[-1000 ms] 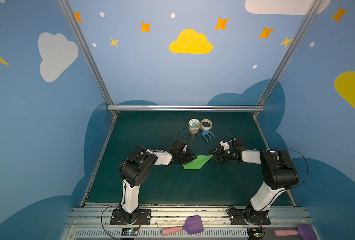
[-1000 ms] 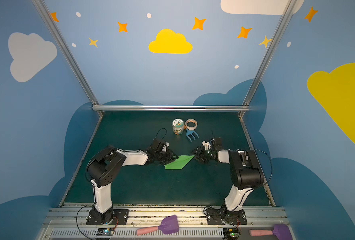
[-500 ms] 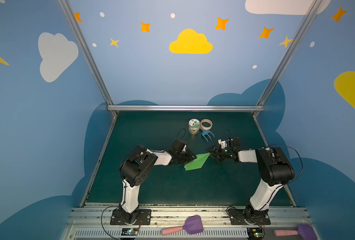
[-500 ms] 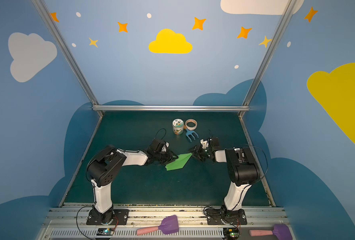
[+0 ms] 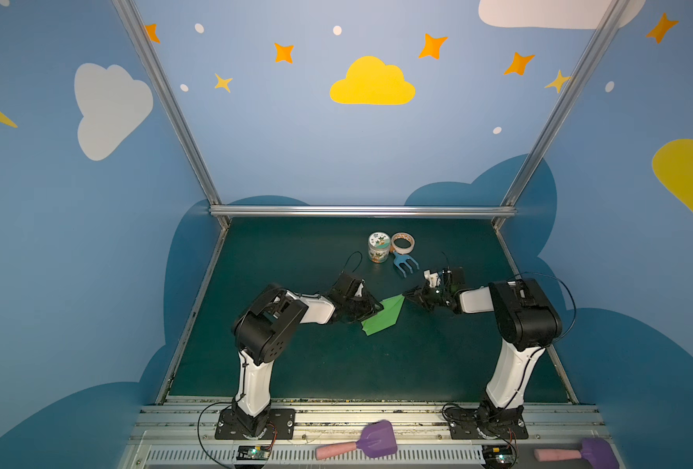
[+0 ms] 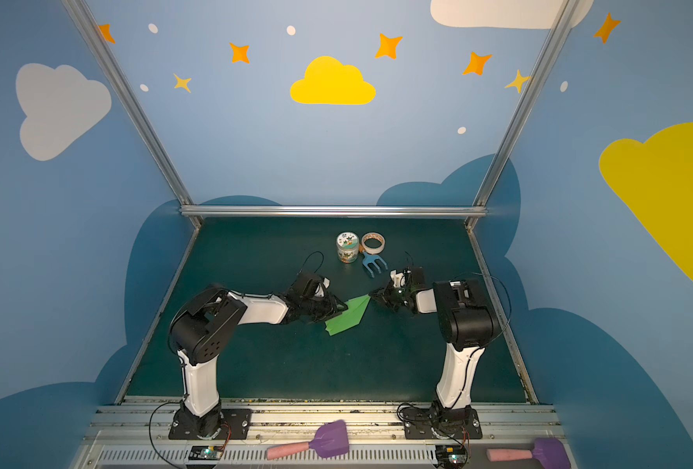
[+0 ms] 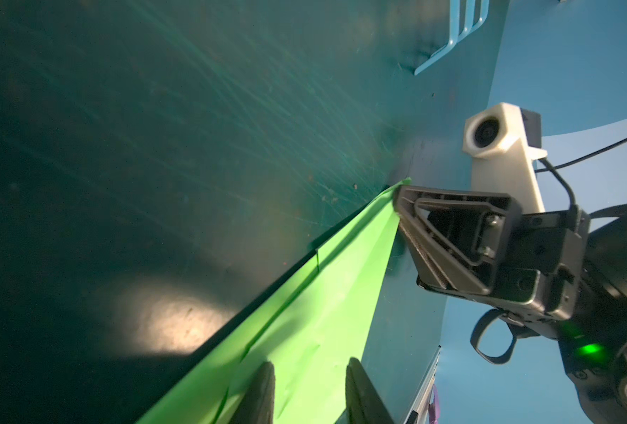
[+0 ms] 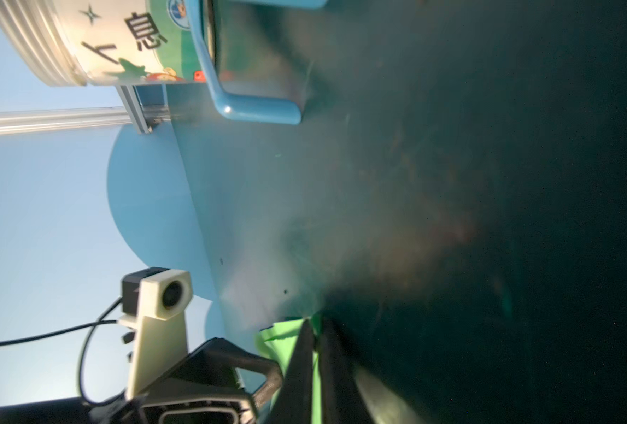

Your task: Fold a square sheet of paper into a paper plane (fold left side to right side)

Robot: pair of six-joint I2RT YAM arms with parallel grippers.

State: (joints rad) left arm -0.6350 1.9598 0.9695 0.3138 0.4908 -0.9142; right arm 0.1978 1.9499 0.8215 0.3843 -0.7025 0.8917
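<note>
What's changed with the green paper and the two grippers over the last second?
The right gripper moved in toward the left arm and shut on the pointed tip of the green paper, which shifted slightly. The left gripper stayed open on the paper; the jar, tape and blue fork did not move.

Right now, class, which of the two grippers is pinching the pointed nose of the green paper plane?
The right gripper: it is shut on the nose of the paper plane. The left gripper is at the wider body, jaws apart.
</note>
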